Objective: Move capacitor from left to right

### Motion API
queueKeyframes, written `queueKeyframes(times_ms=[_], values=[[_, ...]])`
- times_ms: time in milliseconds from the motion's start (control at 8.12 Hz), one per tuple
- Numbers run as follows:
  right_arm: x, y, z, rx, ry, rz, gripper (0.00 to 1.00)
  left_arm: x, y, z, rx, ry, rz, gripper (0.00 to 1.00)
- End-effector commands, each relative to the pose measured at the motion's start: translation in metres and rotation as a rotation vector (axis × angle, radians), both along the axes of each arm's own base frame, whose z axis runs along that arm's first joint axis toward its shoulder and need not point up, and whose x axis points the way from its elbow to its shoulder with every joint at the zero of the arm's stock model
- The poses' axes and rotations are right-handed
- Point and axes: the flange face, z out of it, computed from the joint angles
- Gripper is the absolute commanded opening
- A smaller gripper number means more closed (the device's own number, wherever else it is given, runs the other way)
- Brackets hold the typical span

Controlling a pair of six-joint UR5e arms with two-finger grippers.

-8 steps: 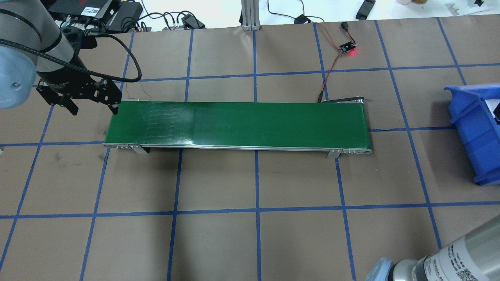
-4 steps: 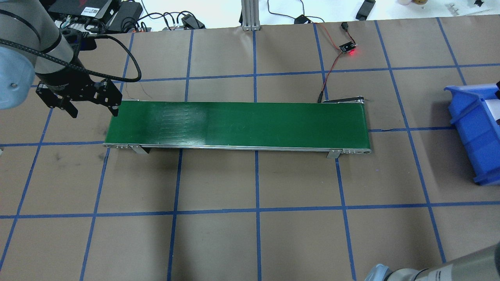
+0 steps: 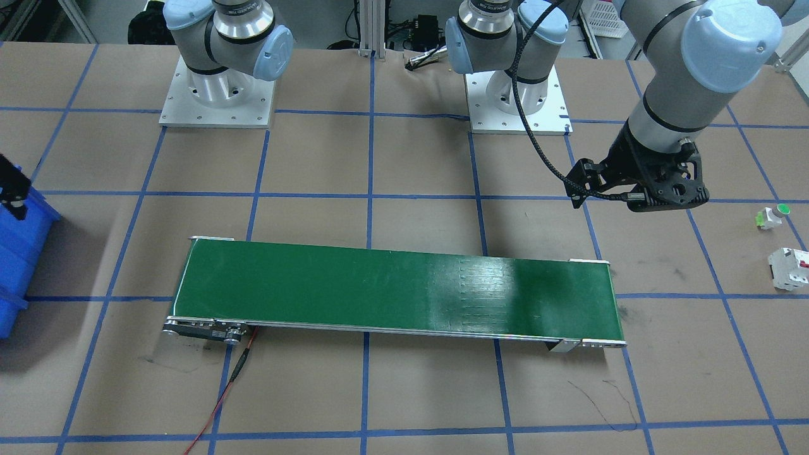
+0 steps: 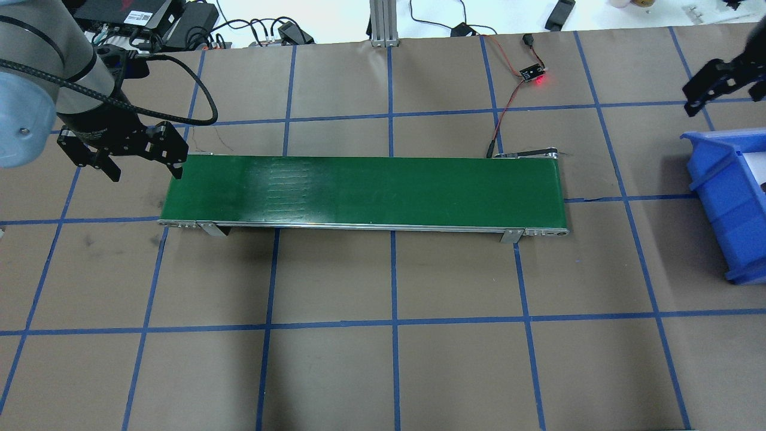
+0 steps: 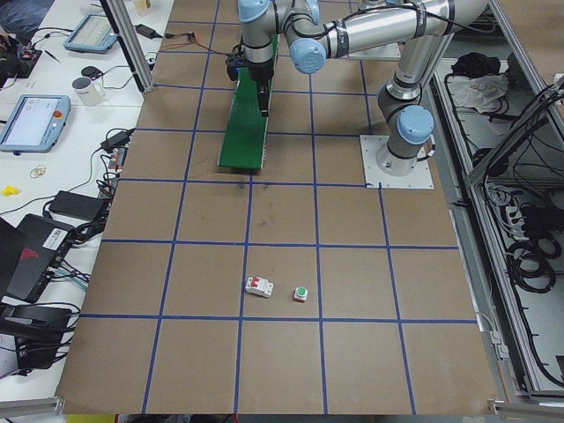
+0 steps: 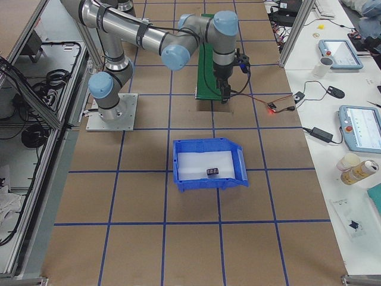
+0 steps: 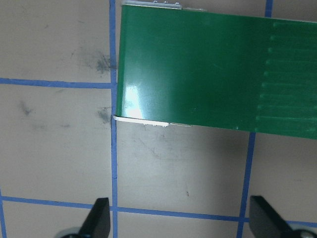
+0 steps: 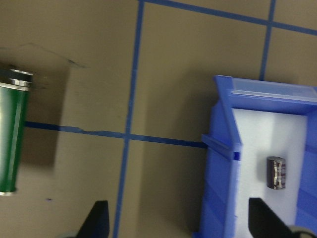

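On the white floor of the blue plastic bin (image 8: 225, 198) lies the stubby, dark, ribbed cylindrical capacitor (image 8: 276, 172), while the left pincer (image 7: 181, 220) and the right pincer (image 8: 181, 223) both gape wide, gripping nothing.

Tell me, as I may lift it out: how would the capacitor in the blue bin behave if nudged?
The capacitor seems to lie on its side, a stubby cylinder, so a nudge would probably roll it across the blue bin's white floor. It looks small and rigid, likely light. Its rounded sides might slip when pinched.
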Motion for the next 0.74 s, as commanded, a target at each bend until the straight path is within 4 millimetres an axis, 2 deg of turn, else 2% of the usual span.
queueKeyframes(times_ms=[0, 123, 246, 370, 616], values=[[0.136, 0.029, 0.029, 0.018, -0.031, -0.014, 1.0, -0.001, -0.002, 0.0, -0.008, 0.003, 0.005, 1.0], [0.167, 0.043, 0.031, 0.042, -0.041, -0.069, 1.0, -0.013, -0.001, 0.004, -0.023, 0.048, -0.005, 1.0], [0.187, 0.053, 0.033, 0.073, -0.043, -0.049, 1.0, -0.028, 0.002, 0.007, -0.028, 0.054, -0.032, 1.0], [0.193, 0.076, 0.044, 0.107, -0.049, -0.081, 1.0, -0.033, 0.003, 0.007, -0.029, 0.051, -0.043, 1.0], [0.198, 0.079, 0.045, 0.106, -0.05, -0.086, 1.0, -0.037, 0.012, 0.02, -0.044, 0.05, -0.048, 1.0]])
